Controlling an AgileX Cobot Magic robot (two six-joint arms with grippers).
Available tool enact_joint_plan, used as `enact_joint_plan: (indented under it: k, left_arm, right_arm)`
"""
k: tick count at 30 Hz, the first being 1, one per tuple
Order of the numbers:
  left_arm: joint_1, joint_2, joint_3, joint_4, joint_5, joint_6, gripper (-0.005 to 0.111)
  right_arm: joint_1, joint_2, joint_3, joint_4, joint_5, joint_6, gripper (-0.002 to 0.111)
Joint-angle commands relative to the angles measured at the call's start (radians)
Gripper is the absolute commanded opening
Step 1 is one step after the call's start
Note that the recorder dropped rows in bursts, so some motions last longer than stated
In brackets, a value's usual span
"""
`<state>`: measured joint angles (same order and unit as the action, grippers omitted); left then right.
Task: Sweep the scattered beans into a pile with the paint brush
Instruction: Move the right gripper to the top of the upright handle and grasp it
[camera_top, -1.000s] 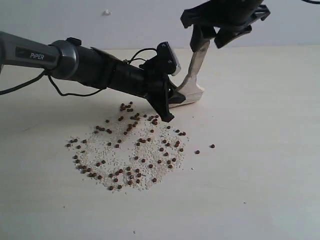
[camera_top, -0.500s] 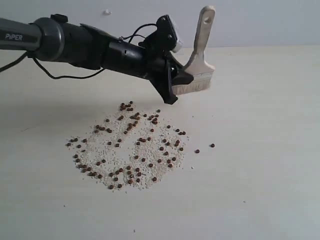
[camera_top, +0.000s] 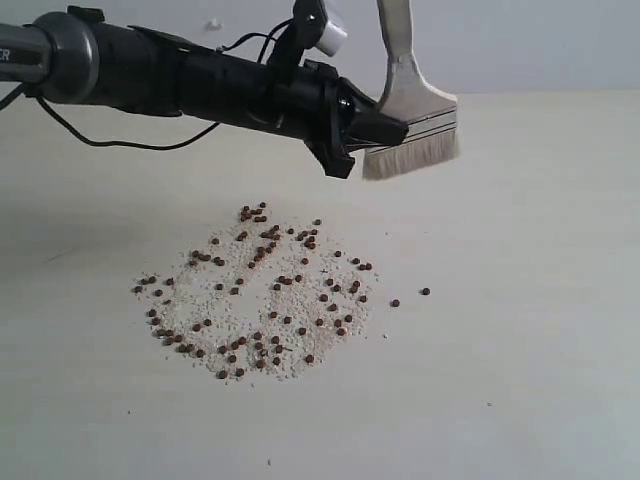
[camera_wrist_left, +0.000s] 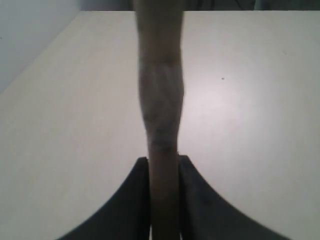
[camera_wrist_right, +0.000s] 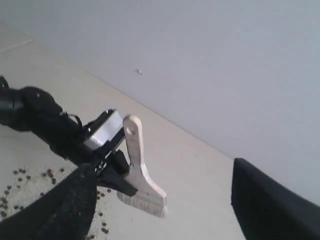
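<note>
1. On my exterior feed, the left gripper (camera_top: 376, 130) was clamped on the paint brush (camera_top: 412, 100), pinching it near where the wooden handle widens into the ferrule.
2. My left wrist feed confirmed it: the gripper (camera_wrist_left: 164, 166) had both dark fingers (camera_wrist_left: 131, 200) pressed against the sides of the handle (camera_wrist_left: 161, 100).
3. The brush hung roughly upright, handle up and bristles (camera_top: 410, 158) down, lifted off the table (camera_top: 530, 320).
4. It sat beyond the far right edge of the bean patch, not touching anything on the surface.
5. The beans (camera_top: 262, 290) lay scattered in a loose round patch on the table, mixed with whitish crumbs (camera_top: 215, 300).
6. Two stray beans (camera_top: 425, 292) rested just to the right of the patch.
7. From the right wrist feed I read the right gripper (camera_wrist_right: 162, 167) as spread wide, looking down on the brush (camera_wrist_right: 137, 170) and some beans (camera_wrist_right: 22, 174) from well above.
</note>
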<state>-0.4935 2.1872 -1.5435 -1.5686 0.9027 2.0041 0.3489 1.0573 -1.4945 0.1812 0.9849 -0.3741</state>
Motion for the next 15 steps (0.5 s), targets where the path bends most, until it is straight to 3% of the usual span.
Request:
enact_joint_plan:
  k: [1, 9, 12, 15]
  left_arm:
    - [0.027, -0.011, -0.003, -0.025, 0.092, -0.063, 0.000]
    - [0.092, -0.011, -0.003, 0.042, 0.297, -0.090, 0.000]
    - [0.124, -0.011, -0.003, 0.042, 0.318, -0.097, 0.000]
    - [0.183, -0.011, -0.003, 0.055, 0.318, -0.100, 0.000]
  right_arm:
    - [0.001, -0.037, 0.190, 0.005, -0.143, -0.044, 0.066]
    - [0.001, -0.071, 0.553, 0.165, -0.660, -0.276, 0.063]
    - [0.001, -0.033, 0.613, 0.288, -0.738, -0.404, 0.059]
    - [0.001, 0.056, 0.601, 0.426, -0.656, -0.480, 0.059]
